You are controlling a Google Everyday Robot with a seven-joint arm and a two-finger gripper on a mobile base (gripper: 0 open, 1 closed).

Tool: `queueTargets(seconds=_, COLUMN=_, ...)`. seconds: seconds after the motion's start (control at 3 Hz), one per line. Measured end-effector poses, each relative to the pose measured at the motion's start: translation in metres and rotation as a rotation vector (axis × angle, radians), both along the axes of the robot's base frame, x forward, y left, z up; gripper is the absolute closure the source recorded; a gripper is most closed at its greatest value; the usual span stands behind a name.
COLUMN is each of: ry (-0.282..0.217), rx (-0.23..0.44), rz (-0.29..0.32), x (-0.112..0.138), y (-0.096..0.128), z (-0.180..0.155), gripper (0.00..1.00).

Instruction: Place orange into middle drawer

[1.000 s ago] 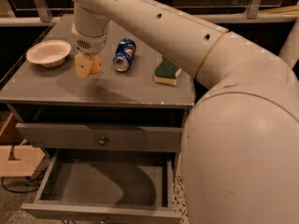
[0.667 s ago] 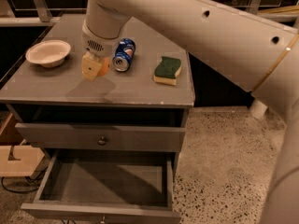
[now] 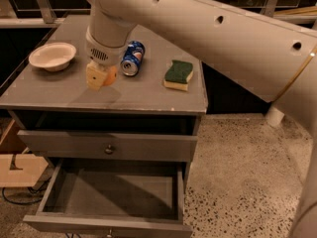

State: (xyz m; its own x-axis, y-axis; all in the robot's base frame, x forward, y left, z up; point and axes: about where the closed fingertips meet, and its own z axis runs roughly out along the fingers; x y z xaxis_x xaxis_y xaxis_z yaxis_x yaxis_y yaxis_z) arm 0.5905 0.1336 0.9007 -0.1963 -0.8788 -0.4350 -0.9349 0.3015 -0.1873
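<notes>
My gripper [image 3: 101,78] hangs over the front left part of the grey cabinet top [image 3: 148,95]. Its pale fingers [image 3: 93,77] are shut on the orange [image 3: 112,76], which shows on the right side of the fingers, just above the top. The middle drawer [image 3: 106,225], the lower of the two knobbed drawers, is pulled open below, and its inside is bare. The upper knobbed drawer [image 3: 110,147] is closed.
A white bowl [image 3: 52,56] sits at the left of the top. A blue soda can [image 3: 132,58] lies on its side just right of the gripper. A green-and-yellow sponge [image 3: 178,75] lies further right. My large white arm [image 3: 223,29] spans the upper right. A wooden box [image 3: 20,167] stands on the floor at left.
The gripper with the orange has drifted a little right and toward the front edge. The bulky part of my arm has swung out of the right foreground.
</notes>
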Motion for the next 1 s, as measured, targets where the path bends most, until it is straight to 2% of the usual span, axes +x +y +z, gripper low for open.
queueTargets(seconds=0.33, ry=0.034, rx=0.016, rz=-0.037, x=-0.039, y=0.002, z=-0.012, gripper=1.0)
queueTargets(seconds=0.67, ry=0.062, rx=0.027, rz=-0.045, x=-0.061, y=0.006, z=-0.024, gripper=1.0)
queueTargets(seconds=1.0, ry=0.086, rx=0.065, rz=-0.053, x=-0.092, y=0.003, z=-0.032, gripper=1.0)
